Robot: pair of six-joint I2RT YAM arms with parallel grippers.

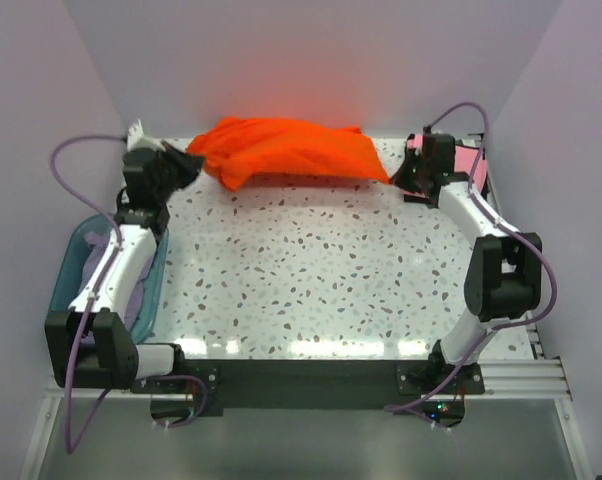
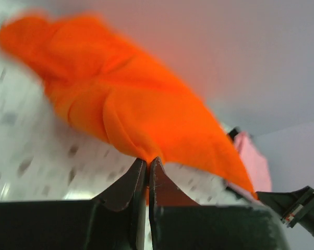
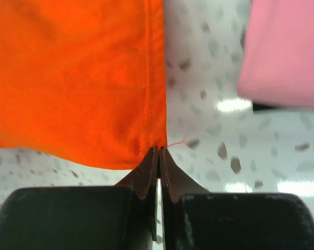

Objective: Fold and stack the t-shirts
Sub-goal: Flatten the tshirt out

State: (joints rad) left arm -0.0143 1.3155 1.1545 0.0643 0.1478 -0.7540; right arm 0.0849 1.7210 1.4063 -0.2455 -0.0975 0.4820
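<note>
My left claw (image 2: 147,162) is pinched shut on the left end of the orange shirt (image 1: 286,150), and my right claw (image 3: 158,152) is pinched shut on its right hem corner. The bunched shirt spans between them across the upper middle of the top view, at the far edge of the table (image 1: 311,270). Pink shirt (image 1: 473,160) lies at upper right just beside the right claw; lavender shirt (image 1: 101,238) sits in the teal basin (image 1: 69,262) at the left edge, partly hidden by my left arm.

White arms (image 1: 121,265) with black joints (image 1: 501,280), trailing purple cables (image 1: 463,104).
</note>
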